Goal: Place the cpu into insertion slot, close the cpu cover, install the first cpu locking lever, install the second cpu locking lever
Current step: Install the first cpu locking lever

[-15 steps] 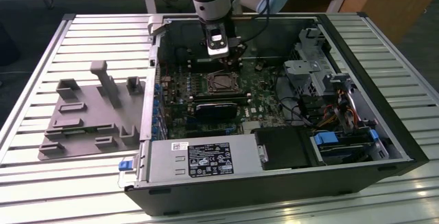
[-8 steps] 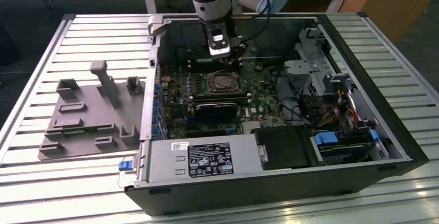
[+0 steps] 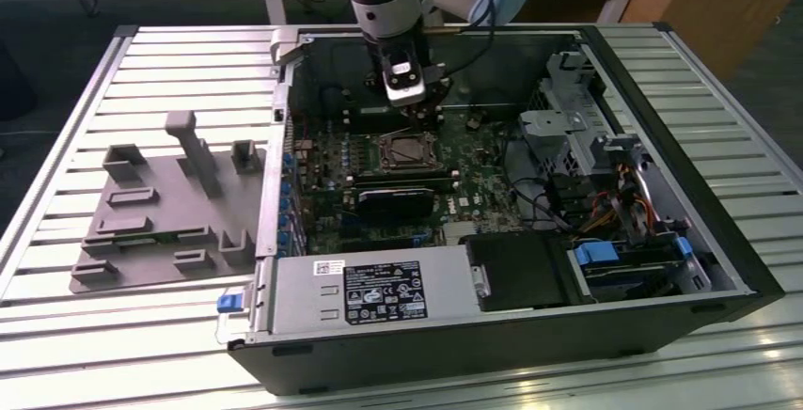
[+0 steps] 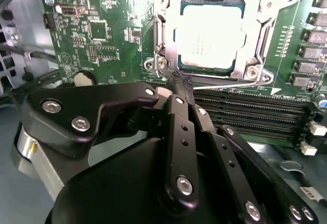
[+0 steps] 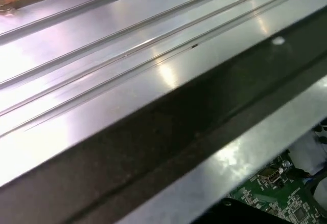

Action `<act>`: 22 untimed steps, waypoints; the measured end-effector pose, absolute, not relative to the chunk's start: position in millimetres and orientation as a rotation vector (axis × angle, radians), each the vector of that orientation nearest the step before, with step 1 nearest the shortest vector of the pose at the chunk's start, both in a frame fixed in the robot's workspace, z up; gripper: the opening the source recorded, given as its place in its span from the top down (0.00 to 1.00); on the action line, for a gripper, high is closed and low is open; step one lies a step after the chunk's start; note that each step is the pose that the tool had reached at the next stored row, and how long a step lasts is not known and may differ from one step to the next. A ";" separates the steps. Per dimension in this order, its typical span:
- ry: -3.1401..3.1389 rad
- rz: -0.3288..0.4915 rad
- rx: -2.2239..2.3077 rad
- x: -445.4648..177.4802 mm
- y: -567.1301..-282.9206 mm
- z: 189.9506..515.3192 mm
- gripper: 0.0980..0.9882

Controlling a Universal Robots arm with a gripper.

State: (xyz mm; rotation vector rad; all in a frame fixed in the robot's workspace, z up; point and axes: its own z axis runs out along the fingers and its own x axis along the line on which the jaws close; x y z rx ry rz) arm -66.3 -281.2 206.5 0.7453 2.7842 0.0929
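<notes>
While the cpu (image 4: pixel 209 32) is lying beneath the lowered cpu cover (image 4: pixel 164 35), we are holding our hand (image 4: pixel 182 82), fingers together, against the locking lever (image 4: pixel 230 85).

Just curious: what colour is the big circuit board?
Green circuit board, best in second wrist view.

Overhead light falls evenly on the slatted bench (image 3: pixel 75 335), with white glare on its near slats. The open case (image 3: pixel 740 269) is dimmer inside. In the second wrist view the cpu (image 4: pixel 209 35) is washed out pale; the black claw (image 4: pixel 180 82) carries faint highlights. In the first wrist view a broad sheen streaks the metal, crossed by a dark band (image 5: pixel 168 127).
</notes>
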 end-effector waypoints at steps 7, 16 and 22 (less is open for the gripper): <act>2.806 0.099 0.663 -66.8 -281.0 205.9 1.00; 2.817 0.097 0.612 -69.9 -279.7 205.2 1.00; 2.823 0.096 0.586 -70.7 -279.7 204.3 1.00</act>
